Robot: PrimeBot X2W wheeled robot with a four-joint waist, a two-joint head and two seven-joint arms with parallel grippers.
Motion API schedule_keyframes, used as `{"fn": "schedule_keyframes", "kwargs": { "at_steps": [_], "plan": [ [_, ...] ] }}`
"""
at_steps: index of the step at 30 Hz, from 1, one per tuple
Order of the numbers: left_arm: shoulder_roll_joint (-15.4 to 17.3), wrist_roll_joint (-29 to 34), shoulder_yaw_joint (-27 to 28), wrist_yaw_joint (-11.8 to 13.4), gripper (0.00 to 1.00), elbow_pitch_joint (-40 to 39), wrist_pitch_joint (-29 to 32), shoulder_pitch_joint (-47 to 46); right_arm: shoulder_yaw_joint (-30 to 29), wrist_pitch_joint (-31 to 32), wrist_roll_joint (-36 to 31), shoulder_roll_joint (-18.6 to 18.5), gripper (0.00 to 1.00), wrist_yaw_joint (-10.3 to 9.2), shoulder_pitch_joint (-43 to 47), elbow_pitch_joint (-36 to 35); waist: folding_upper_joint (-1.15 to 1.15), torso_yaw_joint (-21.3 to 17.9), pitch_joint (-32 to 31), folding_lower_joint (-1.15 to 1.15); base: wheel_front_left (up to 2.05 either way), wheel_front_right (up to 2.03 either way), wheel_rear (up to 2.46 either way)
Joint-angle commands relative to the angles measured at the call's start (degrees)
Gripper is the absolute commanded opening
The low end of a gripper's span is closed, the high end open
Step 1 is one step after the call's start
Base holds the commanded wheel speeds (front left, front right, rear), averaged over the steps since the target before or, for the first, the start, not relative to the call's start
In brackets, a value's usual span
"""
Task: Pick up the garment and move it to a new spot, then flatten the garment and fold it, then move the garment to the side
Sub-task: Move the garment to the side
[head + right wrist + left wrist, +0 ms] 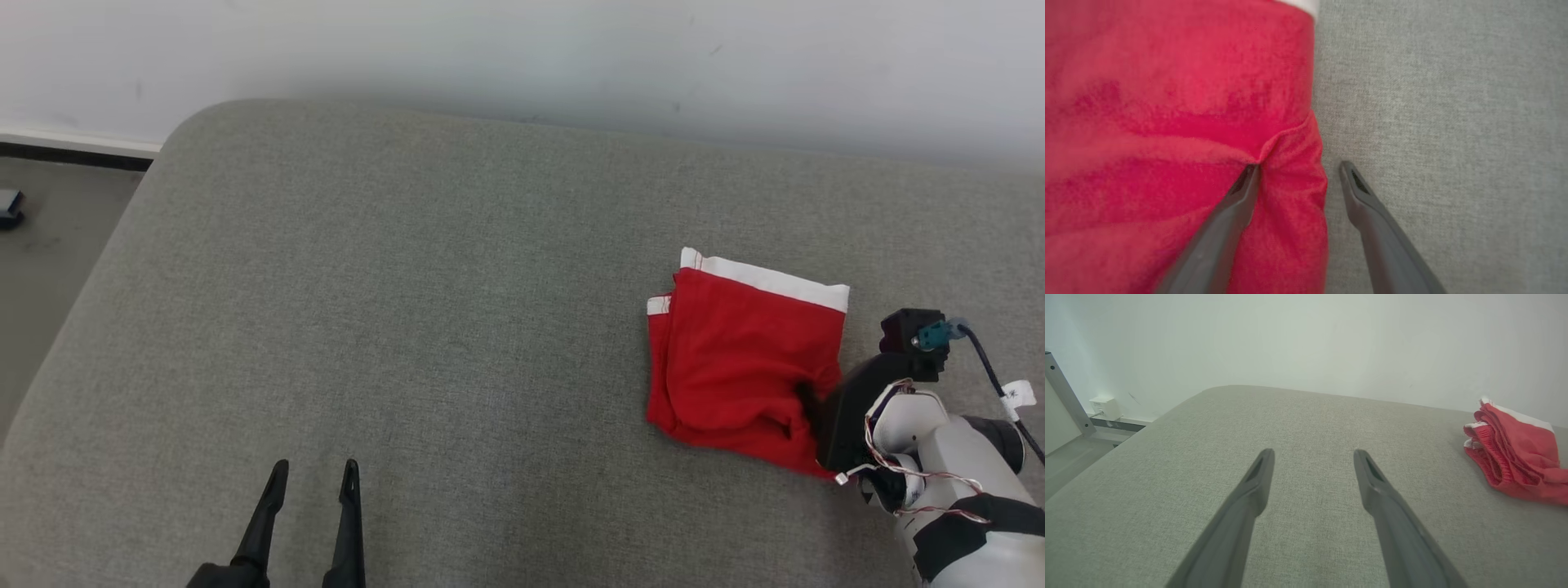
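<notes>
The garment (739,359) is red with a white band and lies folded in a rough square at the right of the grey cushion (408,310). My right gripper (816,408) is at its near right edge. In the right wrist view the right gripper (1298,167) stands open: one finger presses a crease into the garment (1167,102), and the other rests on bare cushion just beside the hem. My left gripper (314,469) is open near the front left, far from the cloth. The left wrist view has the left gripper (1312,453) open over the cushion, with the garment (1515,457) far to its right.
A pale wall (522,57) runs close behind the cushion. The cushion's rounded left edge drops to the floor, where a small dark object (10,208) lies. A white box (1105,407) and a grey metal bar (1065,396) stand by the wall at the left.
</notes>
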Motion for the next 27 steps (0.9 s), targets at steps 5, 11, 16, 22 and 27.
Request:
{"fn": "schedule_keyframes", "kwargs": {
  "at_steps": [5,11,16,22,27],
  "plan": [
    [0.0,-0.9,-0.7,0.7,1.0,-0.3,-0.1,-1.3,2.0,3.3,-0.7,0.4,0.48,-0.15,0.4,3.6,-0.01,1.2,2.1,-0.01,0.0,0.0,0.0],
    [0.0,-1.5,-1.1,1.5,1.0,-0.6,-0.1,-1.9,6.1,4.6,-1.2,-2.9,0.0,-0.2,-0.8,2.4,-0.01,0.3,2.6,-0.01,0.0,0.0,0.0],
    [0.0,-2.3,-1.3,1.9,1.0,-0.7,-0.1,-2.3,10.7,5.5,-1.3,-5.5,0.0,-0.24,-3.5,-0.2,-0.01,-0.7,3.2,-0.01,0.0,0.0,0.0],
    [0.0,-3.7,-1.0,2.6,1.0,-1.2,-0.1,-2.2,24.6,8.2,0.5,-10.2,0.0,-0.18,-6.6,-8.1,-0.01,-4.2,2.8,-0.01,0.0,0.0,0.0],
    [0.0,-4.1,0.1,2.6,1.0,-1.8,-0.1,-1.1,35.5,12.0,6.8,-18.0,0.0,-0.18,-8.8,-18.5,-0.01,-10.0,2.6,-0.01,0.0,0.0,0.0]
  ]
}}
